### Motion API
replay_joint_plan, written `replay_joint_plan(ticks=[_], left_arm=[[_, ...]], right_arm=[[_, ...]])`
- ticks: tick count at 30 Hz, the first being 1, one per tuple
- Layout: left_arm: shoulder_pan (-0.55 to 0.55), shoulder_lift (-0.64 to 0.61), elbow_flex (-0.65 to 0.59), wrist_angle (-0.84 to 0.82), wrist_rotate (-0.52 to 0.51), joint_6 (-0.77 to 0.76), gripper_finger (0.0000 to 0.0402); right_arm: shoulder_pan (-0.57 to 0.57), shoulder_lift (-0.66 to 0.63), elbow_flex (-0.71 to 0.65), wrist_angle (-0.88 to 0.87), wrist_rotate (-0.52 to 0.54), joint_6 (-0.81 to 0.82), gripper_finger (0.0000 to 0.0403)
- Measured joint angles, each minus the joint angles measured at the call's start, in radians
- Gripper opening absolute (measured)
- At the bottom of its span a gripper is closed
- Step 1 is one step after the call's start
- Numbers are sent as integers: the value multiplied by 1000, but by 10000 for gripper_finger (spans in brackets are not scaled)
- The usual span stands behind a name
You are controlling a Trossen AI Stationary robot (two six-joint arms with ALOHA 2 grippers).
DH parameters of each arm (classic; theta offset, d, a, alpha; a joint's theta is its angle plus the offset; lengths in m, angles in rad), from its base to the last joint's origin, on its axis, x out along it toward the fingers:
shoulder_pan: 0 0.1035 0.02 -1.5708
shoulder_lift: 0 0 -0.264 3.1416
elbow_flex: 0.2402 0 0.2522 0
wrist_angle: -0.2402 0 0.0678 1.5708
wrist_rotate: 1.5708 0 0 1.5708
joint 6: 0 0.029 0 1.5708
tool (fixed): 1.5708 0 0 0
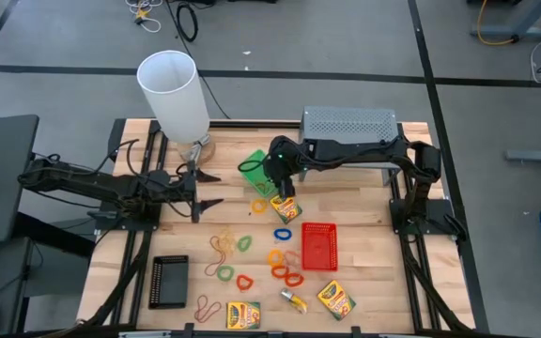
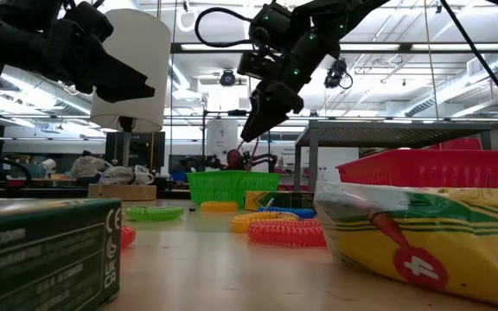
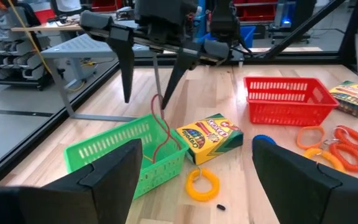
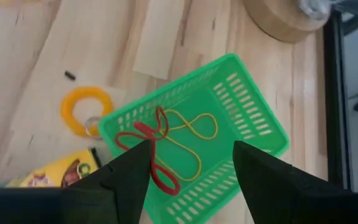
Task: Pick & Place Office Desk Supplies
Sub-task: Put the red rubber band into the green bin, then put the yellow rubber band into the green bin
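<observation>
Wooden worktop point(image 1: 364, 282): the right hand point(image 4: 191, 168) hangs fingers spread wide and empty directly above the green tray point(image 4: 253, 124), with a red band point(image 4: 157, 158) in the air between, apparently dropped for sorting. Left hand point(image 3: 194, 168) waits nearby, open.

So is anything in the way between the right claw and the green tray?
Yes, a red band. The right gripper hangs open straight above the green tray, with the band in the air between. Inside the tray lies a tan rubber band.
</observation>
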Motion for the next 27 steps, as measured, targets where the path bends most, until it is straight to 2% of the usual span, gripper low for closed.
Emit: replay_joint_plan(ticks=[5, 8, 11, 14, 17, 24, 27], left_arm=[[0, 0, 0, 2, 11, 0, 311], [0, 0, 0, 3, 11, -1, 311], [0, 0, 0, 11, 11, 0, 311], [0, 0, -1, 18, 11, -1, 311], [0, 0, -1, 18, 11, 0, 311], [1, 0, -1, 0, 11, 1, 311], [1, 0, -1, 0, 11, 0, 311]], right_arm=[[7, 1, 0, -44, -80, -63, 235], [17, 19, 0, -24, -87, -65, 235], [27, 48, 5, 42, -33, -89, 229], [30, 89, 21, 95, 83, -112, 220], [29, 119, 66, 80, 128, -122, 212], [23, 131, 204, -161, -48, -107, 206], [23, 131, 245, -184, -62, -108, 205]])
